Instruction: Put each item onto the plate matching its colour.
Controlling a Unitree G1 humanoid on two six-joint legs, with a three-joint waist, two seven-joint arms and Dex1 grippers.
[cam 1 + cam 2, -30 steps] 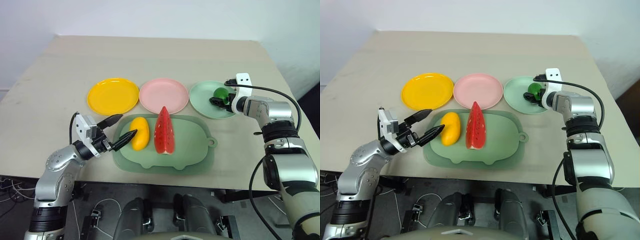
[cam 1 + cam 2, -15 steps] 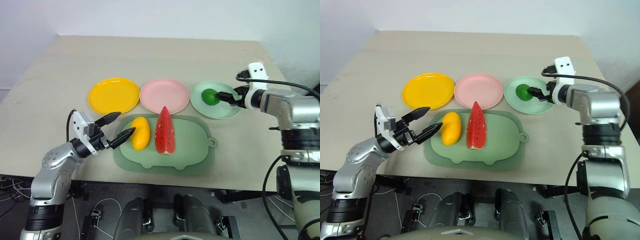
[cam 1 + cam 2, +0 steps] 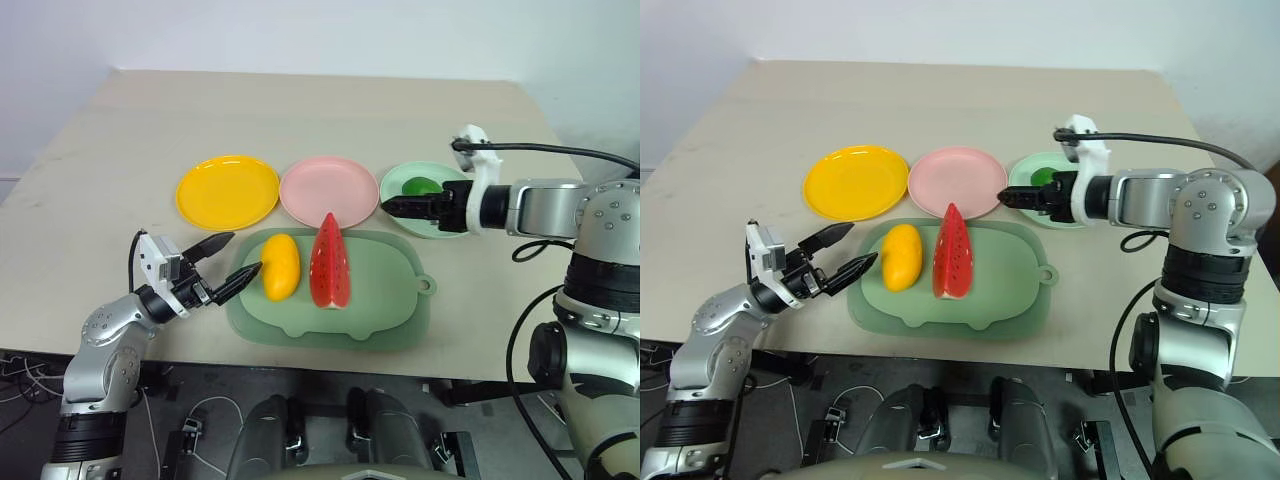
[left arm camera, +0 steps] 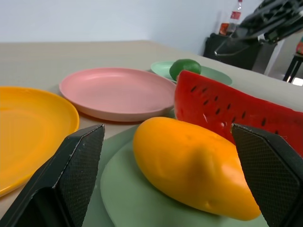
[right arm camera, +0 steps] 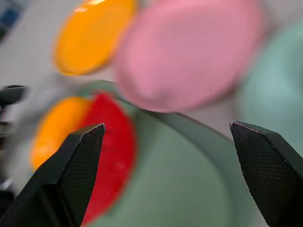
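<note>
The lime (image 3: 420, 186) is lying on the green plate (image 3: 447, 226), at the right end of the row of plates. The mango (image 3: 280, 266) and watermelon (image 3: 329, 262) are sitting side by side on the tray (image 3: 385, 300), in front of the empty yellow plate (image 3: 227, 191) and pink plate (image 3: 329, 190). The left gripper (image 3: 236, 264) is hanging open just beside the mango, holding nothing. The right gripper (image 3: 392, 205) is hovering open and empty over the green plate's near edge, pointing toward the pink plate. No readable writing is showing on any of these things.
</note>
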